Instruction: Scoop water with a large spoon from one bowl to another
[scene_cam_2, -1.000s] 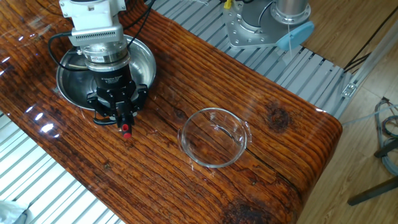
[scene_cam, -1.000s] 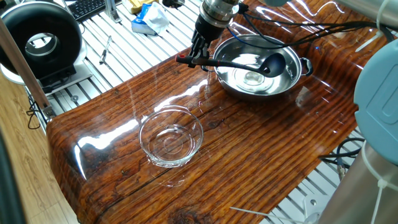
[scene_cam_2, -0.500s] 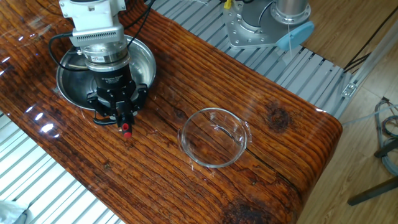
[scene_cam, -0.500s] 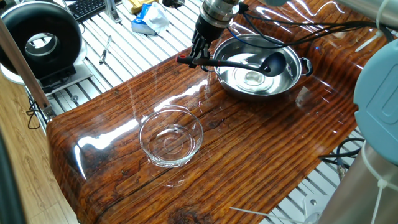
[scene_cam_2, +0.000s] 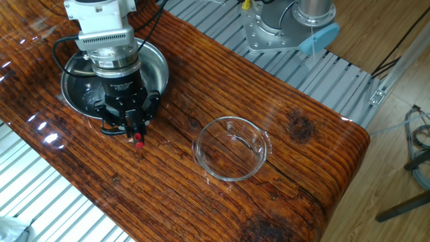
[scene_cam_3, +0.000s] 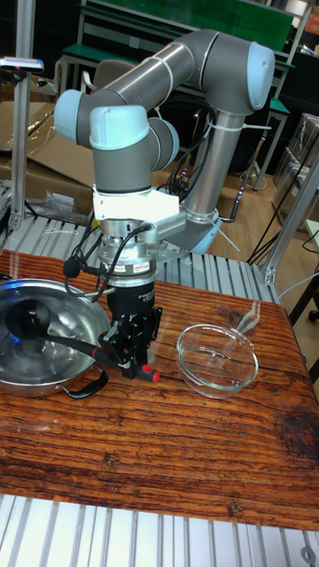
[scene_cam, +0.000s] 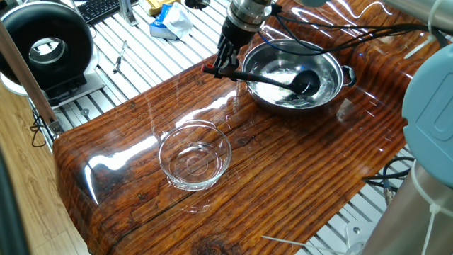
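Observation:
My gripper (scene_cam: 225, 66) is shut on the red-tipped end of the large spoon's handle, just outside the near rim of the steel bowl (scene_cam: 338, 62). The large spoon (scene_cam: 272, 78), a black ladle, slopes down over the rim, and its scoop (scene_cam: 306, 82) sits low in the shiny water (scene_cam: 277, 65). In the other fixed view the gripper (scene_cam_2: 134, 126) hides most of the large spoon; only the red tip (scene_cam_2: 138, 142) shows beside the steel bowl (scene_cam_2: 158, 64). The clear glass bowl (scene_cam: 195, 156) (scene_cam_2: 232, 148) stands apart on the wood. The tall fixed view shows gripper (scene_cam_3: 133, 353), scoop (scene_cam_3: 32, 321), steel bowl (scene_cam_3: 35, 384) and glass bowl (scene_cam_3: 218, 359).
The wooden tabletop (scene_cam: 283, 184) ends at slatted metal along its two long sides. A black round device (scene_cam: 46, 44) and a blue-white cloth (scene_cam: 170, 21) lie off its far side. One of the arm's pale blue joint caps shows at the right. A metal mount with a blue part (scene_cam_2: 316, 37) stands behind.
The large spoon has tipped downward: its scoop dropped from above the water to low in the steel bowl, and the water's reflections have shifted. The gripper has barely moved.

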